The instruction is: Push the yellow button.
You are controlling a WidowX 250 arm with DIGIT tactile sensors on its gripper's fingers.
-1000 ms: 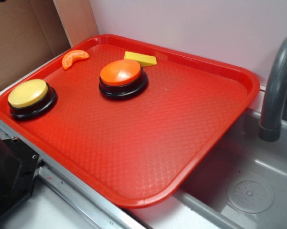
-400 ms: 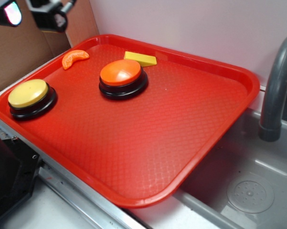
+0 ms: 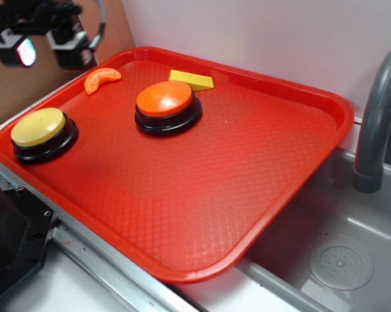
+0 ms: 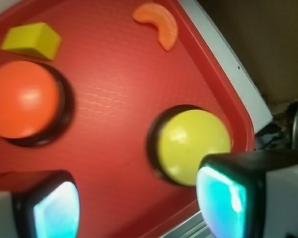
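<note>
A toy kitchen setup: a grey plastic sink basin [image 3: 338, 253] with a grey faucet [image 3: 377, 117] is sitting beside a red tray [image 3: 202, 214], cardboard [image 3: 26, 78] standing behind.

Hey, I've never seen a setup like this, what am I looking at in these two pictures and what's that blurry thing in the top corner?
It is a small robot arm working over a red tray beside a grey sink and faucet. One picture comes from a camera standing outside, the other from a camera on the arm's wrist, looking down past its fingers. The blurry thing is the pincer, hanging above the tray's far left corner. Its two fingers are spread apart and hold nothing. On the tray lie the yellow button, an orange button, a small yellow block and an orange slice-shaped toy. The wrist view shows the yellow button below, untouched.
</note>
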